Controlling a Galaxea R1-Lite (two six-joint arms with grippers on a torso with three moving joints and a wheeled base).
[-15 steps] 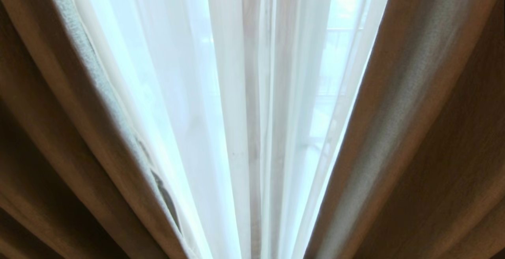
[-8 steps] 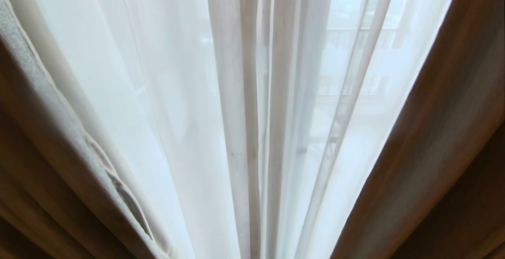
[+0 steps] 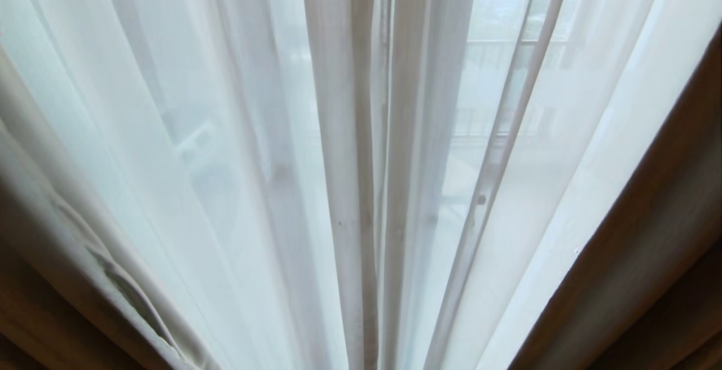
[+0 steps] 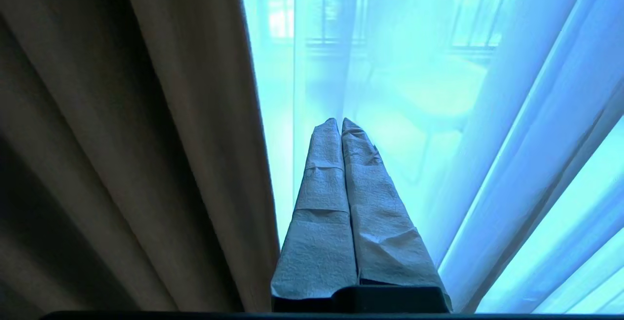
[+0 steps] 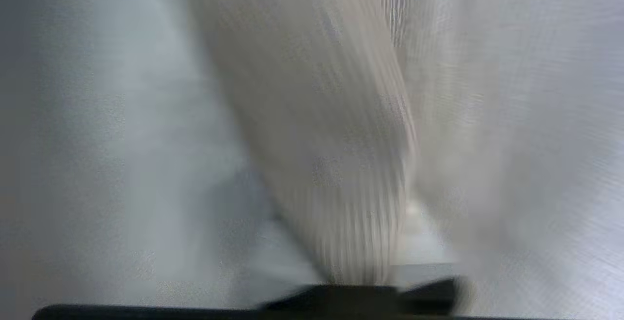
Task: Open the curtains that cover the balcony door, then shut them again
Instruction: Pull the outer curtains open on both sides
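The sheer (image 3: 237, 150) fills the head view, thin white pleats gathered at twelve; glass and railing show faintly behind it. Heavy woven drapes (image 3: 648, 280) hang at four and eight. The opening step looks underway; next, the sheer needs parting. The left gripper (image 4: 341, 125), cloth-wrapped, is closed and empty. Whether the right gripper holds anything, I cannot tell.

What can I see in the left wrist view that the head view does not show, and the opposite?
Only the left wrist view shows the left tool, its wrapped fingers pressed together, pointing at the sheer. Only the head view shows the bunched middle folds of the white sheer and the right heavy drape. Both show the sheer lit from behind, railing shapes beyond it, and a heavy drape at the side.
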